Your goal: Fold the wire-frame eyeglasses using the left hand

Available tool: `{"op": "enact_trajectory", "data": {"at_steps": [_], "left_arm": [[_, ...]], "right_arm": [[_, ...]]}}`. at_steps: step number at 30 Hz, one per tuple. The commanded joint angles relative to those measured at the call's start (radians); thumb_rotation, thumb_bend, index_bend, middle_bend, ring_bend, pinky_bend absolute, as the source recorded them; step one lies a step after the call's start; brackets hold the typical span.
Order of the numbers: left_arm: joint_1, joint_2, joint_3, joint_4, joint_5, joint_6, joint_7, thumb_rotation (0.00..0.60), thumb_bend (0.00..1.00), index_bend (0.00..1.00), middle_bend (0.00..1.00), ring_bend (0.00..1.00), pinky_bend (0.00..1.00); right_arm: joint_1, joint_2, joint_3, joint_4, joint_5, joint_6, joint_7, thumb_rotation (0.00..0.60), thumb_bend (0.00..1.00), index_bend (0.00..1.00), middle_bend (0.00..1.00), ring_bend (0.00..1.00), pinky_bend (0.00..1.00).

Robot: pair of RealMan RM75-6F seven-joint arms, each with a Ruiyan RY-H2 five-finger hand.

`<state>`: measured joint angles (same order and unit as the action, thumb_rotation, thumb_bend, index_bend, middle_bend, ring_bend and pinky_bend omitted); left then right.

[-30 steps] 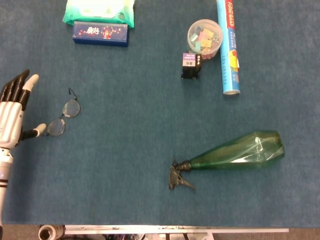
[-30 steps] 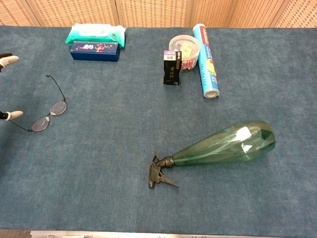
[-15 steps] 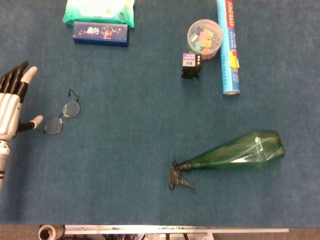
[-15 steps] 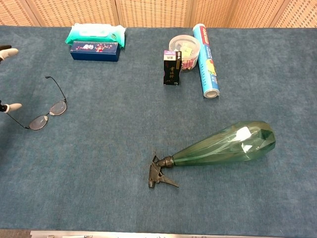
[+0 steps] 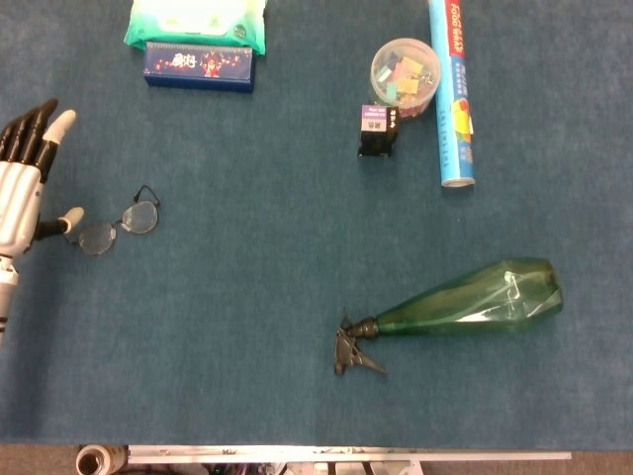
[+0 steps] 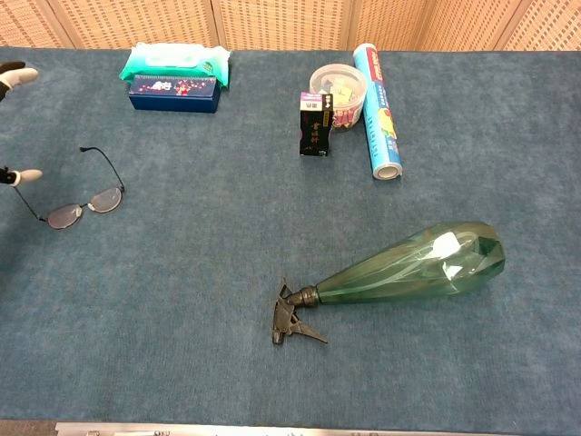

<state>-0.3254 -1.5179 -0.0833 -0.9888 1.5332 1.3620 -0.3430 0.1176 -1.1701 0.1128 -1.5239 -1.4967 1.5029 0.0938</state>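
The wire-frame eyeglasses (image 5: 119, 227) lie on the blue table cloth at the left, lenses down and both temples unfolded; in the chest view the eyeglasses (image 6: 84, 208) show one temple sticking up. My left hand (image 5: 22, 193) sits at the left edge, fingers stretched out and apart. Its thumb tip (image 5: 71, 216) is at the near temple, right beside the left lens, touching or almost touching it. In the chest view only the left hand's fingertips (image 6: 24, 175) reach into the frame. My right hand is in neither view.
A green spray bottle (image 5: 465, 307) lies on its side at the centre right. At the back are a wipes pack behind a blue box (image 5: 198, 67), a small black box (image 5: 377, 131), a tub of clips (image 5: 405, 70) and a foil roll (image 5: 453, 89).
My left hand has moved toward the far side of the table. The glasses have swung with the thumb, the left lens shifting further away and to the left.
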Motion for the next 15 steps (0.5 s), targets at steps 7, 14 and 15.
{"op": "enact_trajectory", "data": {"at_steps": [7,14,15], "left_arm": [[-0.001,-0.001,0.003,-0.002,-0.008,0.002,-0.007,0.6,0.0,0.0,0.0,0.0,0.08],[0.044,0.062,0.041,-0.148,-0.006,0.024,0.044,0.6,0.0,0.0,0.0,0.0,0.08],[0.049,0.076,0.047,-0.174,-0.006,0.022,0.056,0.6,0.0,0.0,0.0,0.0,0.08]], "right_arm": [[0.001,0.0,0.001,0.002,0.001,-0.001,0.002,0.6,0.01,0.05,0.23,0.21,0.51],[0.003,-0.002,0.001,0.006,-0.001,-0.002,0.007,0.6,0.01,0.05,0.23,0.21,0.51],[0.003,-0.003,0.001,0.007,-0.002,-0.001,0.007,0.6,0.01,0.05,0.23,0.21,0.51]]}}
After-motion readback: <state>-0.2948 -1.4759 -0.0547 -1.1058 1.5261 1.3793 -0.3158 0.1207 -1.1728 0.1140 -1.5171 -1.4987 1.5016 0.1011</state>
